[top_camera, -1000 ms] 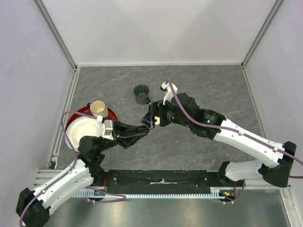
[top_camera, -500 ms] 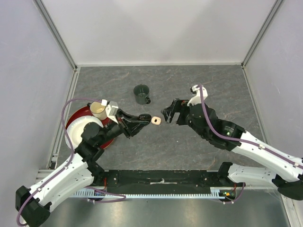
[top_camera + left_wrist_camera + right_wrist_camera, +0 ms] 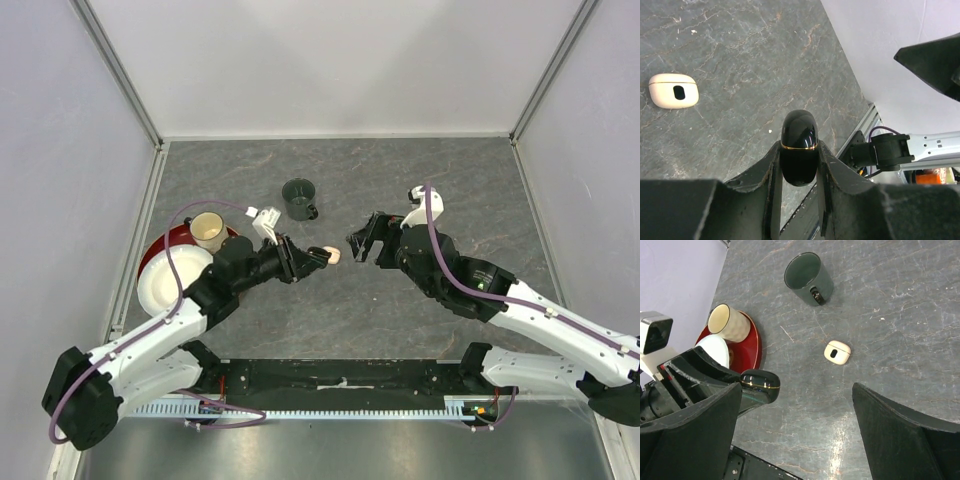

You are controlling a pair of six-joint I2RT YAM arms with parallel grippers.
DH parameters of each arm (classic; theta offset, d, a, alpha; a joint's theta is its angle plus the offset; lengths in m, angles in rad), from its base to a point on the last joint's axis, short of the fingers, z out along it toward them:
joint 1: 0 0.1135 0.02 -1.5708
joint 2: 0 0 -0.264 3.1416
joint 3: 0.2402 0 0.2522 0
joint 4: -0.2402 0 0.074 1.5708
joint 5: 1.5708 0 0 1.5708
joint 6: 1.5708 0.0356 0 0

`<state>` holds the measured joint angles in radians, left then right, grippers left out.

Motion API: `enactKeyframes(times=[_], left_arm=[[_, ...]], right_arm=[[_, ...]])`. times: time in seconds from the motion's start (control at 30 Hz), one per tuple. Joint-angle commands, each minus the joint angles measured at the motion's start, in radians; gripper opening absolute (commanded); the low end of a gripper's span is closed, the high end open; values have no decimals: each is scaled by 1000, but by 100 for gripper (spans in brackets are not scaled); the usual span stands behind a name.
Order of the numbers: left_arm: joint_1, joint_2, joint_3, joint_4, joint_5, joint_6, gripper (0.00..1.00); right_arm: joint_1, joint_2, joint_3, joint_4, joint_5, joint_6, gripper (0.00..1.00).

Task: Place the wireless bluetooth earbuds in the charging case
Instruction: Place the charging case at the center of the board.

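Left gripper (image 3: pixel 799 150): we see it clamped shut on the black case (image 3: pixel 799 132), which is held up off the bench (image 3: pixel 765 45).
Black case: glossy, with a thin gold line around it; its rounded end sticks out past the fingertips.
Right gripper (image 3: pixel 796 389): its jaws stand wide apart with nothing between them. It faces the left gripper, near it but not touching.
Cream case (image 3: pixel 837 352): it lies on the bench below the two grippers, clear of both; we note a dark oval mark on its top.
Mug (image 3: pixel 807 276): dark green, upright, farther back on the bench.
Plate (image 3: pixel 751 347): red, at the left, carrying a white bowl (image 3: pixel 716 351) and a cream cup (image 3: pixel 729 322).
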<state>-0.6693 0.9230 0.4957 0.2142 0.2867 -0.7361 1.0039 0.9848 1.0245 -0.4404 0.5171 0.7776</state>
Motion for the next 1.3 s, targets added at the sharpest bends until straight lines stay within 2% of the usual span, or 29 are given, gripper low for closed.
enactKeyframes(times=[0.0, 0.1, 0.23, 0.37, 0.47, 0.67, 0.93, 1.27], left_arm=[[4, 43, 58, -12, 21, -94, 2], [8, 138, 69, 16, 87, -126, 2], [11, 356, 112, 68, 187, -181, 2], [11, 528, 141, 224, 284, -288, 2], [11, 620, 146, 284, 299, -324, 2], [0, 672, 162, 244, 263, -313, 2], [-13, 824, 230, 310, 253, -362, 2], [-52, 882, 230, 329, 183, -388, 2]], right_arm=[[-4, -5, -3, 0, -15, 22, 98], [-4, -15, -15, -4, -12, 23, 98], [-7, -29, -27, -4, -12, 19, 98], [-13, -35, -26, -15, -17, 0, 98], [-13, -46, -21, -27, -17, -15, 98], [-19, -61, -27, -47, -9, -21, 98], [-25, -28, -18, -46, -28, -31, 98], [-30, -8, -15, -47, -54, -46, 98]])
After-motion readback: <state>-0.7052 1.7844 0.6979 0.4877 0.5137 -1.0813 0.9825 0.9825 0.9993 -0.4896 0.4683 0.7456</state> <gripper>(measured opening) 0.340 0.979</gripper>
